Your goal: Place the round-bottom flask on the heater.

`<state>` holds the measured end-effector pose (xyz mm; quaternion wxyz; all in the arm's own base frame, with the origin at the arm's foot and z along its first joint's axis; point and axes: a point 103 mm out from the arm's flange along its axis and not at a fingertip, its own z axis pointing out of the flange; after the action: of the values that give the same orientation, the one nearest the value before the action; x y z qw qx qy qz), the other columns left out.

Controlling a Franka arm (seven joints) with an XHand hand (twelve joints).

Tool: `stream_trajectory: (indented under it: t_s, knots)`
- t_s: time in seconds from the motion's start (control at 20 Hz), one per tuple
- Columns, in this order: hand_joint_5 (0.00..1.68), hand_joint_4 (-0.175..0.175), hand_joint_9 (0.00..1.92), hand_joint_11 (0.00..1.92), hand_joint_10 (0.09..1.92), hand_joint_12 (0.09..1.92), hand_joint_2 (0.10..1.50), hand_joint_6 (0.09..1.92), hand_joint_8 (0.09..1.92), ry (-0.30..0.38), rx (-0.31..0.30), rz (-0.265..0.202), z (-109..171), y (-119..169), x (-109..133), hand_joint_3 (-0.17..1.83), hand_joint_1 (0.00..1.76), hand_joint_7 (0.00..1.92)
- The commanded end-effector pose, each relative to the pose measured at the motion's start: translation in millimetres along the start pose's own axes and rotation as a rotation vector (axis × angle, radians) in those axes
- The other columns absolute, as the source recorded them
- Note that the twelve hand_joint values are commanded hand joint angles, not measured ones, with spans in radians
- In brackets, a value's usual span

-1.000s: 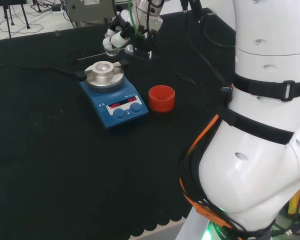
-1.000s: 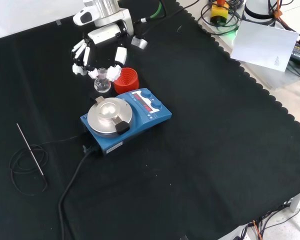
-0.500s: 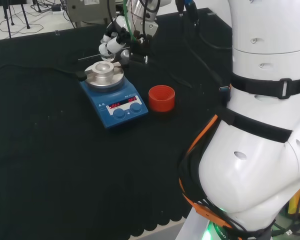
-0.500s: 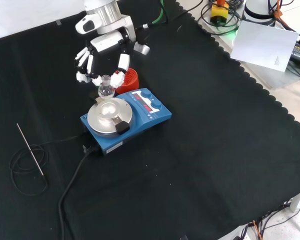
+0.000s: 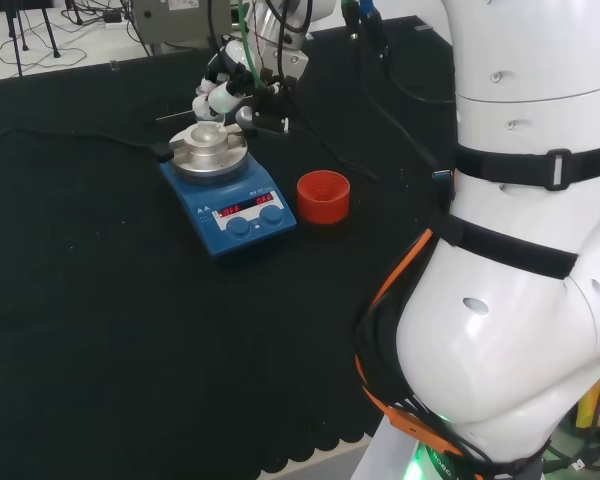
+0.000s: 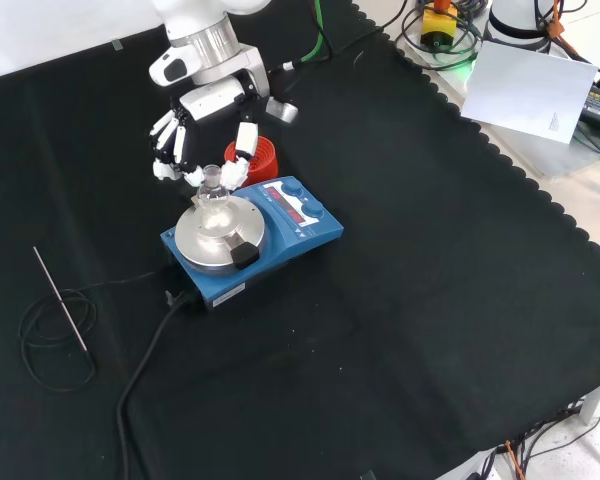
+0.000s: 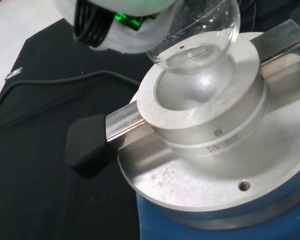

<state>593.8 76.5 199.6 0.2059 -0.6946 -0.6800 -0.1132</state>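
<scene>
Flask material: the round-bottom flask (image 6: 212, 190) was clear thin glass and looked empty; judged light, rigid, slippery and breakable against metal.
Hold point: the neck, judged the safest place, since the round bulb offers no flat face.
Hand state: the hand (image 6: 202, 140) had its fingertips (image 6: 235, 170) curled in around the flask neck, pinching it.
Flask position: directly above the heater (image 6: 250, 240), bulb at the mouth of the heater's metal well (image 7: 200, 97); contact could not be confirmed.
Stand: the red ribbed ring (image 5: 323, 196) stood just beside the heater, unoccupied.
Wrist view: showed the bulb (image 7: 197, 42) centred over the well's hollow, a detail unreadable elsewhere.
Front view: showed the fingers around the neck and the heater's cable (image 6: 145, 350) trailing away from it.
Head view: showed the heater's lit panel (image 5: 245, 208); the flask was hard to make out there.
</scene>
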Motion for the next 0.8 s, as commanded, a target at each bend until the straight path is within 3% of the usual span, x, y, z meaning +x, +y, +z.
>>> stream_trajectory:
  t_s: [0.05, 0.8]
  knots:
    - [1.09, 0.175, 0.71, 0.25, 0.53, 1.31, 0.72, 1.01, 0.54, 0.002, 0.009, 0.000, 3.2, 2.9, 0.3, 0.70, 1.07, 0.48]
    - [1.09, 0.175, 0.71, 0.25, 0.53, 1.31, 0.72, 1.01, 0.54, 0.006, 0.031, 0.004, 10.0, 4.1, -5.0, 0.71, 1.07, 0.48]
